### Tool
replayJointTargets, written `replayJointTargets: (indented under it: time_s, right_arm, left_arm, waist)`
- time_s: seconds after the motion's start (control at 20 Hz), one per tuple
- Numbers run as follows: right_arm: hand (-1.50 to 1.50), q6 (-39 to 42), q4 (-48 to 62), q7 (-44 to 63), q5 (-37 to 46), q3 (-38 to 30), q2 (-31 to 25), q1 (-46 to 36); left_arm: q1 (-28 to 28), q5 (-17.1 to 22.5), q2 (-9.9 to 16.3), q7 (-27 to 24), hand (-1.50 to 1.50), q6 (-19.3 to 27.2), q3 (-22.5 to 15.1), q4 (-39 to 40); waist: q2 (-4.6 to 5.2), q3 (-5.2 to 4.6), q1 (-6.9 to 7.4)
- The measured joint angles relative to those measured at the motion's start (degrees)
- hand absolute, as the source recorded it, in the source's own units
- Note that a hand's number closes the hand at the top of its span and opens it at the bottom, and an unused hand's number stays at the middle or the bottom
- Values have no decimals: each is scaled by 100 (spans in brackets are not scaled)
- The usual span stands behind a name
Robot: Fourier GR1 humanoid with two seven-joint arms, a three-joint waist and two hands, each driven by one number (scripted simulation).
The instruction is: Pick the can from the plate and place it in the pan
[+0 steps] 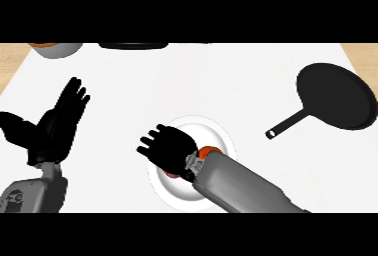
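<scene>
Right robot hand (pixel 168 147) sits over the white plate (pixel 218 131), fingers still open over the can (pixel 170 174), mostly hidden beneath. Left robot hand (pixel 59 120) rests open, fingers straight. Farther right, the black pan (pixel 336 96) waits on the surface (pixel 214 75).

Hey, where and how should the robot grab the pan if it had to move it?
By the handle. It sticks out from the pan toward the lower left, lying bare on the counter, so come from above and close the fingers across it.
</scene>
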Motion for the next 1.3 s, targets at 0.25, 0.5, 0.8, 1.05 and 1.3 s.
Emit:
replayJointTargets:
  time_s: [0.25,0.5,0.8,1.05,1.3]
  right_arm:
    - [-150,-280,247,62,-279,261,7,-9]
    - [150,-582,584,144,-752,702,10,-167]
    - [150,-1256,970,-412,-821,926,12,-278]
    - [150,-1544,1221,-608,-1049,985,10,-427]
    - [150,-1831,1831,361,-1440,-175,-382,-387]
  left_arm:
    - [-30,-92,-47,87,0,53,-48,-98]
    - [29,-80,-61,81,0,4,-32,-150]
    - [29,-96,-84,128,0,5,-20,-187]
    - [20,-108,-134,107,0,-15,-31,-144]
    - [118,-125,-80,40,0,18,73,-176]
  waist:
    - [-2,1,13]
    - [2,1,47]
    - [-10,8,46]
    - [-14,11,52]
    - [22,13,-142]
